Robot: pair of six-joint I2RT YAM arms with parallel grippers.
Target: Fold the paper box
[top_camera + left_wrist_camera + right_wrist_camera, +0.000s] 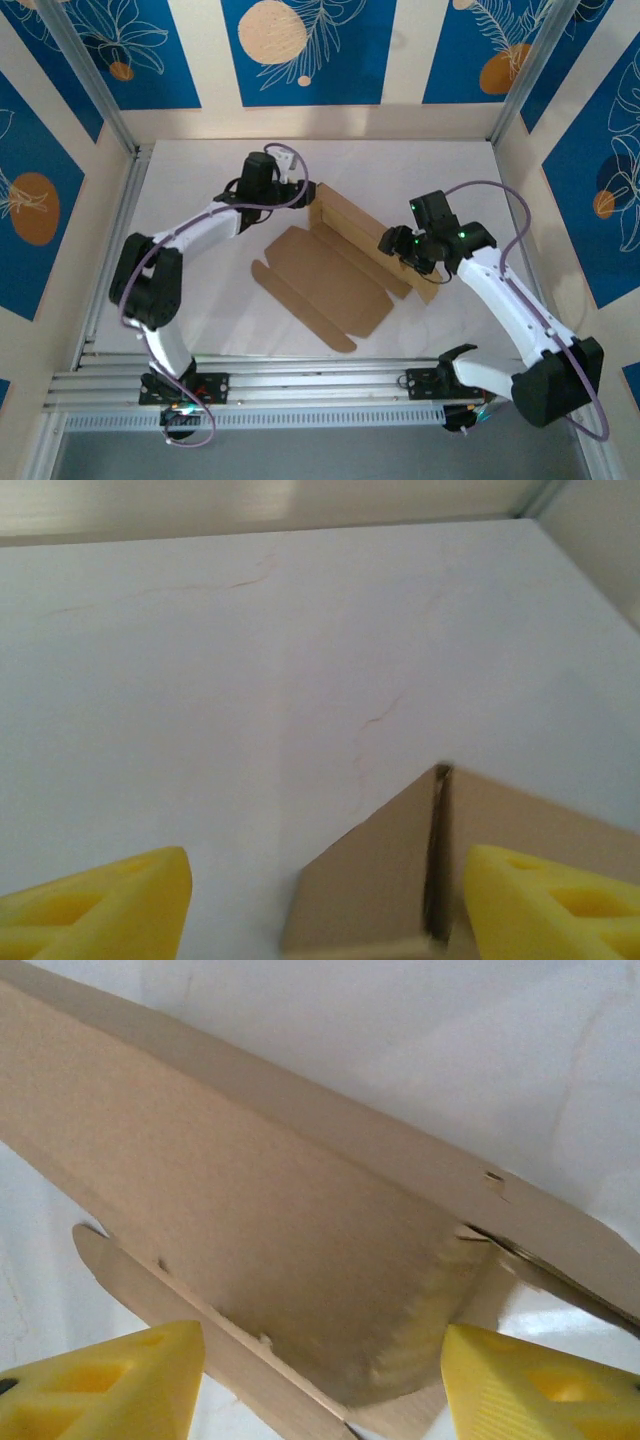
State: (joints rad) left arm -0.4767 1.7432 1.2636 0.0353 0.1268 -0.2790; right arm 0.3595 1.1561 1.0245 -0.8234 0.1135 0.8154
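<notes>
We log the box [330, 275] part-folded, far wall raised. Left gripper [328, 860] spread at its far corner; right gripper [322, 1330] spread, above the wall.

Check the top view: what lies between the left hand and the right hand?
The upright long wall of the paper box runs across that stretch, from the left hand to the right hand, as the top view shows.

the paper box [330, 275] is matt brown cardboard, faintly fibrous. the table [200, 180] is smooth, white, softly sheened. the fingers [100, 905] are matt yellow plastic. the rail [300, 385] at 6 o'clock is ribbed bare metal.
</notes>
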